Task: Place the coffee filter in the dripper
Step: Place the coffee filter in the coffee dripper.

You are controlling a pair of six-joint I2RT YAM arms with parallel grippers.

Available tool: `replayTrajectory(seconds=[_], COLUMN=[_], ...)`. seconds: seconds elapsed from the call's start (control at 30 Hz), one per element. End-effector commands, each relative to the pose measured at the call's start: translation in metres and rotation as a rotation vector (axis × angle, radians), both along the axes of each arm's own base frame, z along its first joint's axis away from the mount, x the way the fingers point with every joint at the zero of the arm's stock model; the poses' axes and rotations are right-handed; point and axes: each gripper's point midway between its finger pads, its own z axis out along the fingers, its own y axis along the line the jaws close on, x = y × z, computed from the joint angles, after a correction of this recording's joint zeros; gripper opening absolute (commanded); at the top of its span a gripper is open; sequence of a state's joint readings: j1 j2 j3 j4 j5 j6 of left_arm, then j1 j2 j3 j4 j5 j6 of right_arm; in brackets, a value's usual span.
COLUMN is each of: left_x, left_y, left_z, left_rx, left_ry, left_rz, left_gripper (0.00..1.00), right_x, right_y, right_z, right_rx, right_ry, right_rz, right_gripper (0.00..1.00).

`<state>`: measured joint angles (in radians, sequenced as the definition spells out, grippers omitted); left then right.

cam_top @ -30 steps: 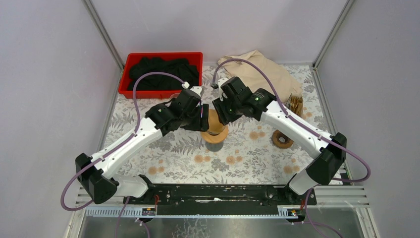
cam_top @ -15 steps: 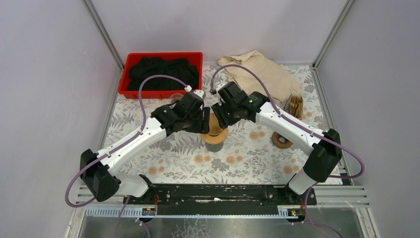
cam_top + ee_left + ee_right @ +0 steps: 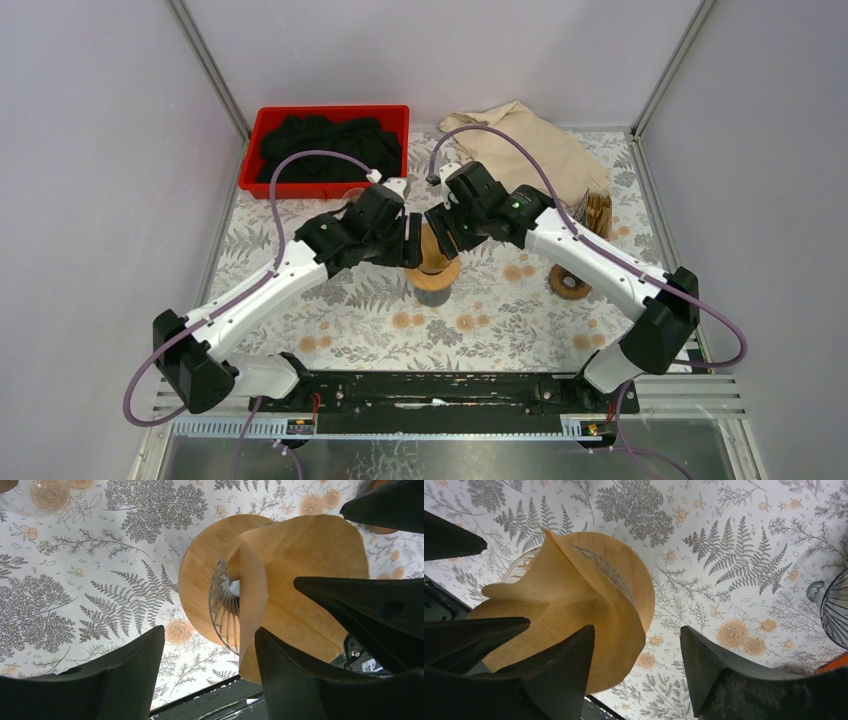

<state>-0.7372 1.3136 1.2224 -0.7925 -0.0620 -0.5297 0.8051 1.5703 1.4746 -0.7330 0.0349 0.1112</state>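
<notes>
The coffee filter (image 3: 305, 575) is seated, creased, in the dripper (image 3: 200, 580) at mid-table. The left gripper (image 3: 210, 632) and right gripper (image 3: 638, 629) are positioned on either side of it, jaws spread wide, nothing clamped. A red bin (image 3: 290, 187) and a beige cloth (image 3: 520, 145) are located behind.

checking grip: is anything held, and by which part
Nothing is clamped: left pincer and right pincer are open beside the coffee filter sitting on the dripper.

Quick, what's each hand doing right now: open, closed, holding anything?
Left hand: open, not pinching the coffee filter.
Right hand: open, holding nothing.
</notes>
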Motion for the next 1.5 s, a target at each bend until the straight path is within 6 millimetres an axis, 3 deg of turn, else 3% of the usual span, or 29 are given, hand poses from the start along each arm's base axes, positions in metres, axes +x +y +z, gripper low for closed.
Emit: replayTrajectory(seconds=[0.0,0.17,0.33,0.63,0.97,1.27,1.47], left_x=[0.008,0.013,0.025,0.047,0.047,0.044,0.042], left_y=[-0.005,-0.002,-0.004,-0.003,0.010,0.011,0.005], left_z=[0.031,0.044,0.043,0.020,0.004,-0.002,0.000], left_rx=[-0.098,-0.139,-0.133,-0.067,-0.025,-0.017,-0.043], left_ry=[-0.080,-0.118,-0.132,-0.115,-0.095,-0.079,-0.080], left_rz=[0.012,0.027,0.031,0.048,0.076,0.067,0.039], left_gripper=[0.75,0.79,0.80,0.80,0.78,0.77,0.77], right_x=[0.000,-0.001,-0.006,-0.010,-0.015,-0.016,-0.007], right_y=[0.008,0.011,0.016,0.008,-0.010,-0.007,0.007], right_z=[0.039,0.043,0.041,0.019,-0.001,0.005,0.028], right_rx=[0.107,0.129,0.144,0.088,0.010,0.031,0.111], right_ry=[-0.080,-0.080,-0.043,0.001,0.013,0.011,-0.047], right_rz=[0.013,0.013,0.027,0.007,-0.015,0.000,0.010], right_gripper=[0.71,0.73,0.74,0.75,0.75,0.75,0.77])
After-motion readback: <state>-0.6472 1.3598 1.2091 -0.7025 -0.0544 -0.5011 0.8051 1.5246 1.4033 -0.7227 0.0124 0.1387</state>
